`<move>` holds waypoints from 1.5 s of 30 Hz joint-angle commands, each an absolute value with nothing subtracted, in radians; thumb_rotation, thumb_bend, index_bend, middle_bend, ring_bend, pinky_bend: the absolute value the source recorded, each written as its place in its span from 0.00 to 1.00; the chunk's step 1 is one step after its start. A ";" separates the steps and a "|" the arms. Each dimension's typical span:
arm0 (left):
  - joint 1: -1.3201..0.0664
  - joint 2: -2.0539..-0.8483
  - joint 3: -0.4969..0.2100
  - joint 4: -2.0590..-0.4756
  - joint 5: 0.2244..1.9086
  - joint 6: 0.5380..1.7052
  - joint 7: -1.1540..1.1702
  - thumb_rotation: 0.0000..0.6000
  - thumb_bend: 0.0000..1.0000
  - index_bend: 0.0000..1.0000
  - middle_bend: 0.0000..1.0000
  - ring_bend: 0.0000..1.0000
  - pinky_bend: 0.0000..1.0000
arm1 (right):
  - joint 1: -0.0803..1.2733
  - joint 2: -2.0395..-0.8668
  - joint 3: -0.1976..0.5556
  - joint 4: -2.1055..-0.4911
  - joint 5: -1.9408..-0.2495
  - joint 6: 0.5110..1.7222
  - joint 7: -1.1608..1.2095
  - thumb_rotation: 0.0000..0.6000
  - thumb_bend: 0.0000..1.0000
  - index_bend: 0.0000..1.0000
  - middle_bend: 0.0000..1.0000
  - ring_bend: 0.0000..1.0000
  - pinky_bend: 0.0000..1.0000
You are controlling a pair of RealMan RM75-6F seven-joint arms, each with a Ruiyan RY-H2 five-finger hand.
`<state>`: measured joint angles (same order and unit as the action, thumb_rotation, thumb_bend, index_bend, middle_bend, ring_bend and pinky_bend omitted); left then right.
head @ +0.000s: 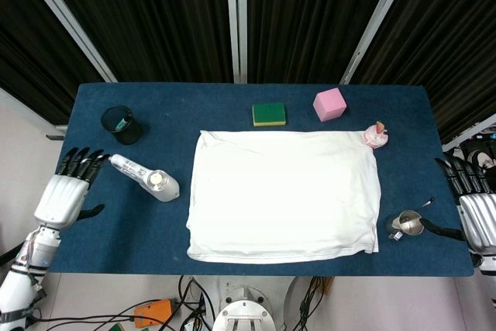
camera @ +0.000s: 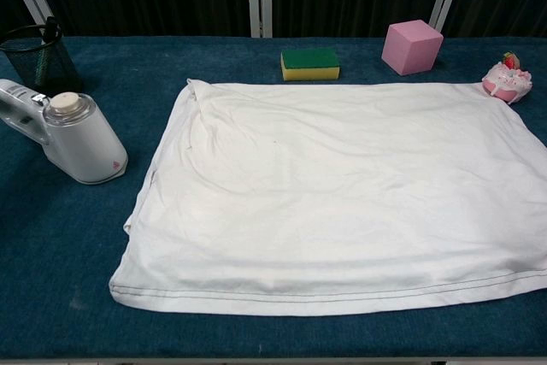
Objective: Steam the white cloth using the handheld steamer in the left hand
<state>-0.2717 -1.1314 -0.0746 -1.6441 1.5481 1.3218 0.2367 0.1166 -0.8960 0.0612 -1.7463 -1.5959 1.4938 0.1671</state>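
Note:
The white cloth (head: 284, 194) (camera: 342, 194) lies spread flat across the middle of the blue table (head: 139, 222). The white handheld steamer (head: 147, 177) (camera: 73, 136) stands upright left of the cloth, handle pointing left. My left hand (head: 68, 191) hovers open just left of the steamer's handle, fingers spread and holding nothing. My right hand (head: 474, 211) is at the table's right edge, open and empty, beside a small metal cup (head: 408, 223). Neither hand shows in the chest view.
A black mesh cup (head: 122, 124) (camera: 36, 55) stands behind the steamer. A green-and-yellow sponge (head: 269, 114) (camera: 309, 63), a pink cube (head: 329, 104) (camera: 412, 46) and a small pink toy (head: 376, 136) (camera: 507, 79) sit along the cloth's far edge.

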 commanded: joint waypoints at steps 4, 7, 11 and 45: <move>-0.457 -1.136 -0.140 -1.612 1.406 1.044 0.408 1.00 0.02 0.15 0.13 0.04 0.00 | 0.125 -0.888 0.063 -1.767 -1.575 1.465 0.145 1.00 0.19 0.00 0.05 0.00 0.10; -0.499 -1.158 -0.142 -1.580 1.358 0.976 0.441 1.00 0.02 0.17 0.14 0.05 0.00 | 0.128 -0.892 0.064 -1.768 -1.557 1.450 0.140 1.00 0.19 0.00 0.05 0.00 0.10; -0.536 -1.185 -0.136 -1.551 1.317 0.925 0.478 1.00 0.02 0.22 0.21 0.10 0.00 | 0.134 -0.898 0.066 -1.768 -1.538 1.433 0.135 1.00 0.19 0.00 0.05 0.00 0.10; -0.693 -1.305 -0.042 -1.480 1.072 0.845 0.767 1.00 0.02 0.47 0.50 0.34 0.00 | 0.167 -0.928 0.069 -1.740 -1.485 1.352 0.131 1.00 0.19 0.00 0.05 0.00 0.10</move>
